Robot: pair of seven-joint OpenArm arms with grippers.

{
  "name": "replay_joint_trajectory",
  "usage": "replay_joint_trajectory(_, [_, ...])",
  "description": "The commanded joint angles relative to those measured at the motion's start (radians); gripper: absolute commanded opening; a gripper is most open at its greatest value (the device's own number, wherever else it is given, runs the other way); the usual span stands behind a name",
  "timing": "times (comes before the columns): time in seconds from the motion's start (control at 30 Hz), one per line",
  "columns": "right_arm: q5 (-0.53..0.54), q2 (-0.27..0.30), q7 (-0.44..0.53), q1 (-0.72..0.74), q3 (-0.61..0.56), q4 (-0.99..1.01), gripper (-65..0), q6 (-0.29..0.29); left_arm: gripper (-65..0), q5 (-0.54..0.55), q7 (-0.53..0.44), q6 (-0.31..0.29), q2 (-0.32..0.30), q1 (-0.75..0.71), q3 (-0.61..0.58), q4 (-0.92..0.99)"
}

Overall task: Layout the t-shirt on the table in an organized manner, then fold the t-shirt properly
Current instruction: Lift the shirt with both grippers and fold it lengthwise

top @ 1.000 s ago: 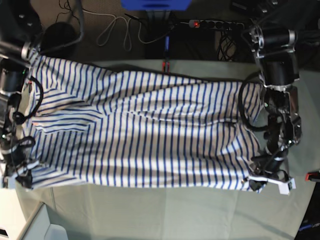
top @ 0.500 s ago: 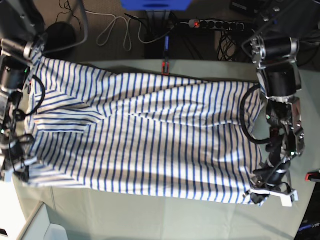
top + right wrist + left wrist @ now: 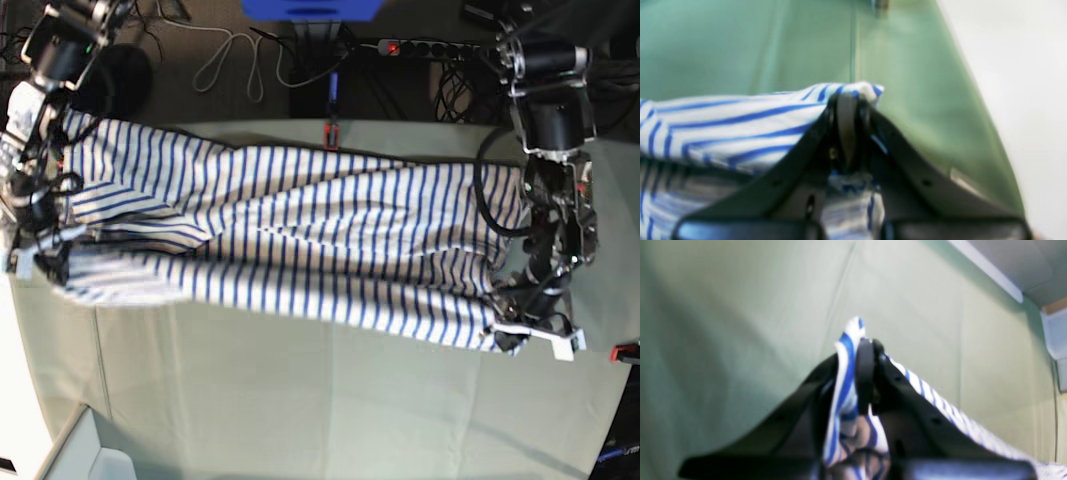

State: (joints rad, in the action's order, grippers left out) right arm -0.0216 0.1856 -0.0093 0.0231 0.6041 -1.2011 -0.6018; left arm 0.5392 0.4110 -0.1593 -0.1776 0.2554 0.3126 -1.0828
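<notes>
Shirt (image 3: 300,250) update: both hands are clamped shut on it, one at each end, and it's stretched across the bench (image 3: 330,400) from the far left of the base view to the far right. The left hand (image 3: 864,350) has a bunched bit of striped edge pinched between its closed jaws, with bare green cloth behind it. The right hand (image 3: 848,100) is doing the same at the other end, jaws shut on a corner of the fabric close to the bench edge.

What changed in the last second: the near edge of the shirt got pulled up and back. A second ago the striped area reached well down toward the lower middle of the base frame, lying broad and fairly flat. Now that lower edge sits higher in the frame, the visible band of stripes is narrower, and there's a long fold line running left to right through it. The hand at lower right moved up the frame a bit, and the one at the left edge climbed a lot, from lower left to the middle left. More bare bench shows below the shirt than before.

My read: this looks like the start of a lengthwise fold, with the near long edge being carried over toward the far one. Could also be a lift to re-lay it, I can't say for sure. The far edge near the top of the frame looks about where it was. Sleeves and neck label I can't make out clearly from here.
</notes>
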Motion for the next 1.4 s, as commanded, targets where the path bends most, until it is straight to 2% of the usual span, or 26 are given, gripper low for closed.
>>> replay_joint_trajectory(0.0, [0.021, 0.012, 0.036, 0.001, 0.012, -0.035, -65.0, -0.005, -64.9, 0.008, -0.03, -0.009, -0.012, 0.015, 0.004, -0.021])
replay_joint_trajectory(0.13, [0.021, -0.018, 0.036, -0.05, 0.049, -0.081, -65.0, -0.008, -64.9, 0.009, -0.028, -0.009, -0.012, -0.024, 0.006, -0.036])
replay_joint_trajectory(0.17, [0.021, -0.024, 0.036, -0.062, 0.06, -0.089, -65.0, -0.023, -64.9, 0.009, -0.027, -0.009, -0.012, -0.041, 0.006, -0.056])
replay_joint_trajectory(0.23, [0.021, -0.038, 0.036, -0.074, 0.083, -0.098, -65.0, -0.091, -64.9, 0.009, -0.025, -0.009, -0.012, -0.078, 0.006, -0.113])
replay_joint_trajectory(0.27, [0.021, -0.038, 0.036, -0.079, 0.098, -0.099, -65.0, -0.096, -64.9, 0.009, -0.024, -0.009, -0.012, -0.097, 0.006, -0.142])
replay_joint_trajectory(0.43, [0.019, -0.059, 0.029, -0.105, 0.173, -0.092, -65.0, -0.096, -64.9, 0.009, -0.024, -0.009, -0.012, -0.192, 0.007, -0.228])
replay_joint_trajectory(0.63, [0.019, -0.065, 0.036, -0.163, 0.185, -0.096, -65.0, -0.096, -64.9, 0.009, -0.03, -0.009, -0.017, -0.268, 0.041, -0.221])
replay_joint_trajectory(0.77, [0.019, -0.065, 0.036, -0.2, 0.181, -0.092, -65.0, -0.096, -64.9, 0.009, -0.024, -0.01, -0.01, -0.275, 0.089, -0.207])
replay_joint_trajectory(0.97, [0.021, -0.094, 0.036, -0.233, 0.179, -0.092, -65.0, -0.096, -64.9, 0.009, -0.024, -0.01, -0.02, -0.275, 0.09, -0.132])
replay_joint_trajectory(1.37, [0.018, -0.093, 0.038, -0.269, 0.185, -0.033, -65.0, -0.096, -64.9, 0.009, -0.028, -0.01, -0.02, -0.29, 0.092, -0.075])
